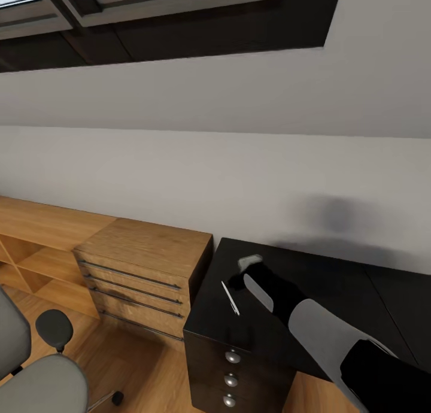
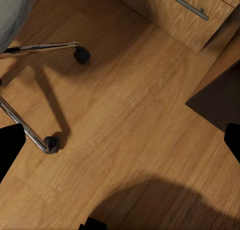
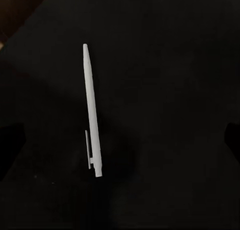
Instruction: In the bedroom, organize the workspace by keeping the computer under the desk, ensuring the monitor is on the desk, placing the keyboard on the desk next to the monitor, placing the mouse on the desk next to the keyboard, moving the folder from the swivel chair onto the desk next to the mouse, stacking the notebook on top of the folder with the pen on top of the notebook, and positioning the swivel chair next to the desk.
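Observation:
A thin white pen (image 1: 230,297) lies flat on the black top of the desk (image 1: 335,293), near its left end. My right gripper (image 1: 240,278) hovers just above and beside it. In the right wrist view the pen (image 3: 92,115) lies on the dark desk top (image 3: 170,65), between the widely spread fingers of the open right gripper (image 3: 120,142). The grey swivel chair (image 1: 42,380) stands on the floor at the lower left, its chrome base (image 2: 30,132) under my open left gripper (image 2: 120,140), which holds nothing.
A light wooden drawer unit (image 1: 143,263) stands against the desk's left end, with low wooden shelving (image 1: 36,245) beyond it. The desk's black drawers with silver knobs (image 1: 232,357) face me. Wooden floor (image 2: 140,115) lies between chair and desk. A white wall (image 1: 239,179) runs behind.

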{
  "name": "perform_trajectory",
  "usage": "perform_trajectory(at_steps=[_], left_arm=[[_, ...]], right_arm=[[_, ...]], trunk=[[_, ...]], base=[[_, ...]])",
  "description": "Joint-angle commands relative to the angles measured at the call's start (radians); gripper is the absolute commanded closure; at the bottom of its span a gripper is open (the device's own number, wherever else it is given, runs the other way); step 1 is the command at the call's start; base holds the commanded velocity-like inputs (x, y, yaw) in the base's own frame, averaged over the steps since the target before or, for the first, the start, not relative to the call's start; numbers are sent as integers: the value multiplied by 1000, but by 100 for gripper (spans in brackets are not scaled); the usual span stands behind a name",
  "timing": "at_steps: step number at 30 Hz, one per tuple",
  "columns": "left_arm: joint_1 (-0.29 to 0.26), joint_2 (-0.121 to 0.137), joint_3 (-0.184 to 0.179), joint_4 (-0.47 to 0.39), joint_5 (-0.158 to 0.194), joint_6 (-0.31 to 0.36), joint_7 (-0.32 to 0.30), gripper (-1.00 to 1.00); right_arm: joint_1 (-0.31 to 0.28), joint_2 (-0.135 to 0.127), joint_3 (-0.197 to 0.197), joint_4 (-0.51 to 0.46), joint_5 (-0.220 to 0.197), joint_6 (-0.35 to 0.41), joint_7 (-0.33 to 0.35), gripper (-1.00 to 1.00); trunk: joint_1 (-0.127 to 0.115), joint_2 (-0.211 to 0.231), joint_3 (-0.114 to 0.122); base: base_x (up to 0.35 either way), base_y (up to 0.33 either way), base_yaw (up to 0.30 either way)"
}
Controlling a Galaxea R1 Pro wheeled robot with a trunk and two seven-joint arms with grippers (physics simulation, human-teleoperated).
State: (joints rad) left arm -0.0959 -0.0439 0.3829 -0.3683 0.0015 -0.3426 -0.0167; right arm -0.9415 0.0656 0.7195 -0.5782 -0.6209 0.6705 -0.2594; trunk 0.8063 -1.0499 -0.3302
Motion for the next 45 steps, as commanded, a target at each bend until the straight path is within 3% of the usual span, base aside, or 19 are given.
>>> perform_trajectory(at_steps=[1, 6, 11, 21, 45], left_arm=[[-1, -1, 4, 0, 0, -3, -2, -100], [-1, -1, 4, 0, 0, -3, -2, -100], [-1, -1, 4, 0, 0, -3, -2, -100], [-1, -1, 3, 0, 0, -3, -3, -100], [-1, -1, 4, 0, 0, -4, -2, -100]], right_arm=[[-1, -2, 6, -1, -9, 19, 25, -100], [-2, -5, 7, -1, -1, 48, 95, -100], [-2, -5, 10, -2, 29, 58, 111, -100], [-2, -6, 12, -4, 54, 62, 118, -100], [-2, -15, 12, -5, 48, 54, 118, -100]], trunk=[[0, -1, -1], [0, -1, -1], [0, -1, -1], [0, -1, -1], [0, -1, -1]], base=[[0, 0, 0], [0, 0, 0], [0, 0, 0], [90, 0, 0], [73, 0, 0]])
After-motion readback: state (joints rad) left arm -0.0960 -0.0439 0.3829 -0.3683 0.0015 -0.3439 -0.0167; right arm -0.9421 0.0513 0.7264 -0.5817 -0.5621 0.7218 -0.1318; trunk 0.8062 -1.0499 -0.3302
